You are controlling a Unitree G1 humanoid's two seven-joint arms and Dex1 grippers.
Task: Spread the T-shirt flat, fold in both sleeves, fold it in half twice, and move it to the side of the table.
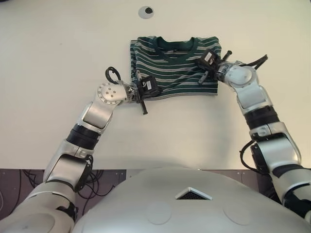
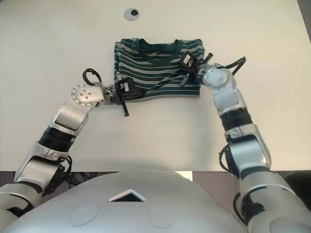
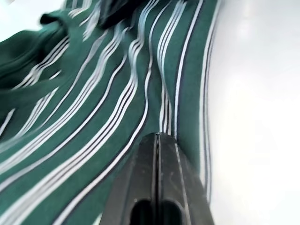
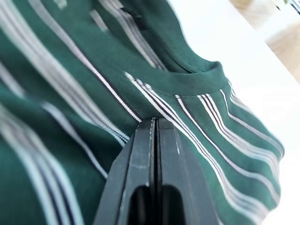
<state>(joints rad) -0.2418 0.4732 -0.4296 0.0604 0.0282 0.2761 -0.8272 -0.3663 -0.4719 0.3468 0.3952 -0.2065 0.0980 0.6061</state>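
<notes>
While the green, white-striped T-shirt (image 1: 175, 68) lies folded into a rectangle at the far middle of the white desk (image 1: 58, 58), both bent arms meet it: left end effector (image 3: 157, 137) at its near left corner, right end effector (image 4: 153, 122) on its right side, each with fingers pressed together.

One T-shirt (image 1: 171, 77), two pincers — left pincer (image 3: 157, 140), right pincer (image 4: 153, 124); one table (image 1: 58, 126)
</notes>
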